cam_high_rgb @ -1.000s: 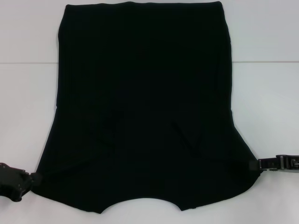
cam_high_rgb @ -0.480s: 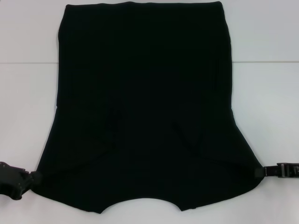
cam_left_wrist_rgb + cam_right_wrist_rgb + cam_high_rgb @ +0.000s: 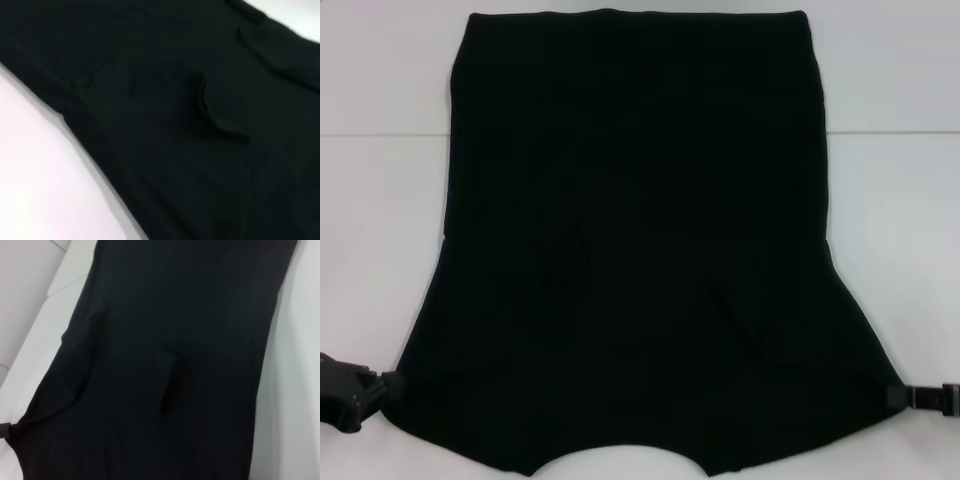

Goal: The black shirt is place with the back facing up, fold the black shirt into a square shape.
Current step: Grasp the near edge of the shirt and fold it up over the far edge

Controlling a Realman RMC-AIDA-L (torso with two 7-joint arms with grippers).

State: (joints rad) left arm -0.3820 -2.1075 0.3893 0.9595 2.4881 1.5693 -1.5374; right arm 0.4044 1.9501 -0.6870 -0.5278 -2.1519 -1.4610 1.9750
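The black shirt (image 3: 640, 200) lies flat on the white table, plain side up, narrow at the far end and flaring wide toward me, with the collar notch at the near edge. My left gripper (image 3: 386, 388) is shut on the shirt's near left corner. My right gripper (image 3: 886, 394) is shut on the near right corner, and the cloth is drawn to a point at each. Two slanted creases cross the lower half. The left wrist view shows shirt cloth (image 3: 200, 150) with raised folds and white table beside it. In the right wrist view the shirt (image 3: 175, 340) bunches toward the left gripper (image 3: 5, 430), seen farther off.
The white table (image 3: 900, 200) shows on both sides of the shirt, with a seam line (image 3: 380, 134) running across it at the far part. Nothing else stands on it.
The right gripper has moved toward me, dragging the shirt a little nearer. Its far edge has slid down and the near corners are stretched further out.
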